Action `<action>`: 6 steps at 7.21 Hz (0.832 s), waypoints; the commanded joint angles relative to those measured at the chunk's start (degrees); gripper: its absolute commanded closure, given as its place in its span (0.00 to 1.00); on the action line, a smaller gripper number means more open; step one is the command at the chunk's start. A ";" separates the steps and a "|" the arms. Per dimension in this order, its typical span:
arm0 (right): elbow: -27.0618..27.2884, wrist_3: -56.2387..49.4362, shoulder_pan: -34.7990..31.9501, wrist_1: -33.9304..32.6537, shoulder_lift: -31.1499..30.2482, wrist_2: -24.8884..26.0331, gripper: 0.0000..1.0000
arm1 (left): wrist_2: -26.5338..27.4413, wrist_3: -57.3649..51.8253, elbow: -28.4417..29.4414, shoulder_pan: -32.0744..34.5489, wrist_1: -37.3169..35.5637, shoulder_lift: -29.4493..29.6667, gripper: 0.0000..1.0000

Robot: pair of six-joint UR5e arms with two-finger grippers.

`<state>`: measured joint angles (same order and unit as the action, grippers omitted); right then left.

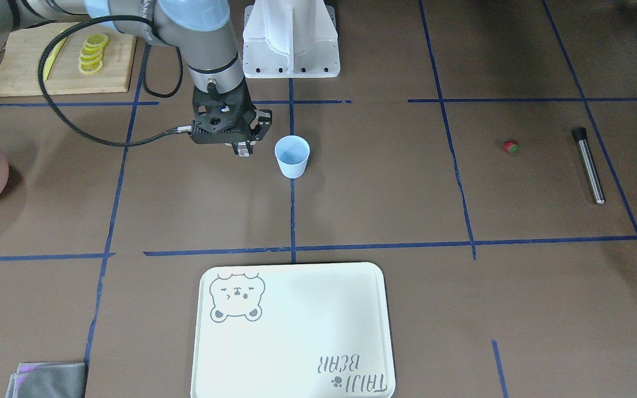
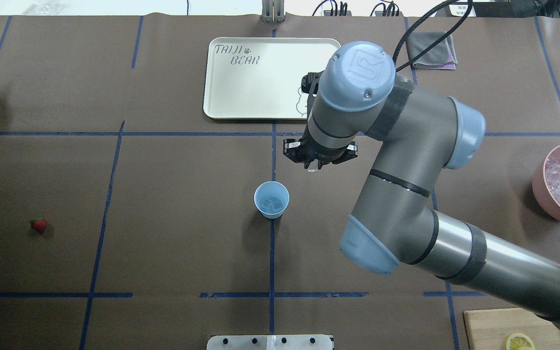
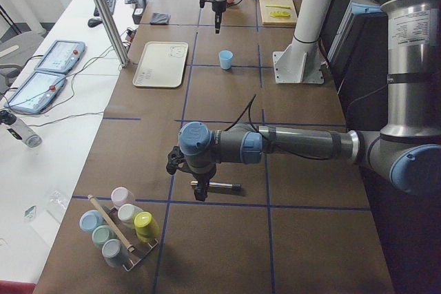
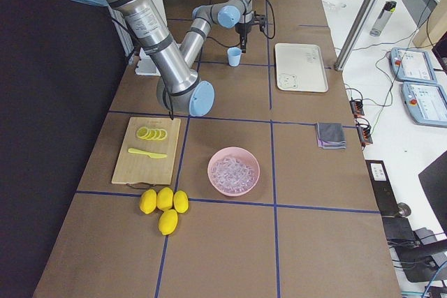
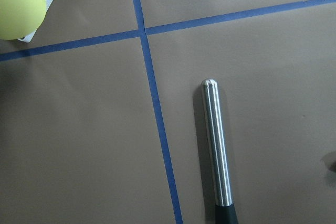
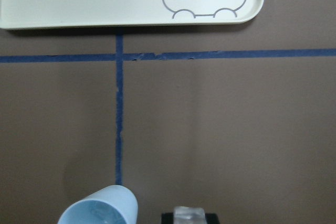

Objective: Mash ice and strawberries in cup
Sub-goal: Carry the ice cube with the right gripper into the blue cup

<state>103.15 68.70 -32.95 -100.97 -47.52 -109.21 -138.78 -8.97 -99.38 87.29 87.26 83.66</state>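
The right gripper (image 1: 243, 150) is pinched shut on one ice cube (image 6: 189, 214) (wet, slick and brittle, so best held lightly by flat faces). It hangs just beside the pale blue cup (image 1: 292, 157), which stands mid-table (image 1: 351, 210), axis upright, mouth up. The left gripper (image 3: 200, 194) stands wide open and empty.

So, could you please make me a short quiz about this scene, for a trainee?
1. True or false: the strawberry lies on the table, outside the cup.
2. The right tool holds: A) a lemon slice, B) an ice cube, C) a cloth.
3. Which tool hangs by the metal rod?
Key: 1 true; 2 B; 3 the left tool.
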 commanded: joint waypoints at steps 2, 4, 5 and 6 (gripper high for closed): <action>-10.75 6.87 5.69 4.27 7.35 5.75 1.00 | 0.00 0.00 0.06 -0.27 -0.07 0.02 0.00; -11.30 7.15 7.63 4.38 6.83 7.42 1.00 | 0.00 -0.09 0.06 -0.27 -0.07 0.02 0.00; -11.30 7.06 7.90 4.38 6.30 7.43 0.99 | 0.00 -0.09 0.06 -0.36 -0.07 0.02 0.00; -11.22 6.71 7.90 4.38 6.12 7.43 0.95 | 0.00 -0.09 0.06 -0.45 -0.07 0.02 0.00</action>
<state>91.94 75.67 -25.29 -96.64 -41.07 -101.95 -138.78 -9.05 -99.31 86.92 87.19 83.67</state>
